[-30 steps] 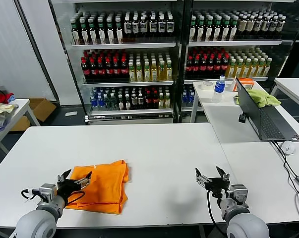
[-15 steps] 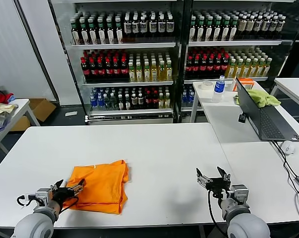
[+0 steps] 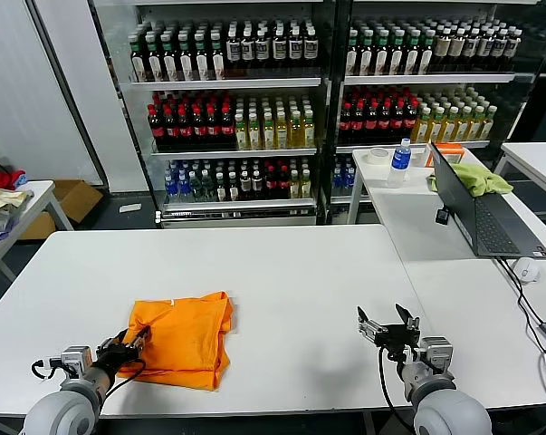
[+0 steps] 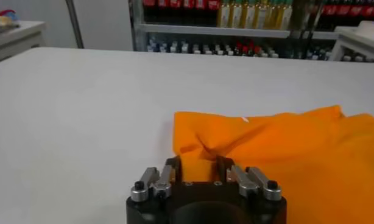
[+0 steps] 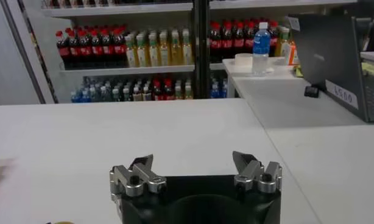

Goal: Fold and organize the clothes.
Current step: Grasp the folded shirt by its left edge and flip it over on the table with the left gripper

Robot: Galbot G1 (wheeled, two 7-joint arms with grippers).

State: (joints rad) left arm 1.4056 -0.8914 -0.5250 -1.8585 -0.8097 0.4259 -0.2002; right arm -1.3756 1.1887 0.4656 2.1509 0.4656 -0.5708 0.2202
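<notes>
Fingers of the left gripper stood narrowed around a raised fold at the left edge of the orange T-shirt, the cloth bunched between them in the left wrist view. Whether the pinch was firm could not be told. A second before, the same fingers had been spread wide above that edge; half a second before, they had dropped lower and were still open.

The right gripper hovered over the bare bench to the right of the T-shirt and well apart from it, its fingers spread wide and holding nothing. It had not moved over the last second.

The T-shirt lay folded into a rough rectangle on the near left part of the white bench, soft cotton with gentle creases and a small pale mark near its far edge. Its outline had shifted slightly since the earlier frame, the left edge now drawn up into a pucker.

The bench top was smooth, flat and matt white. On a second bench to the right stood an open dark laptop, with a yellow-green cloth and a clear water bottle behind it. Shelves of bottles filled the glass-fronted coolers at the back.
</notes>
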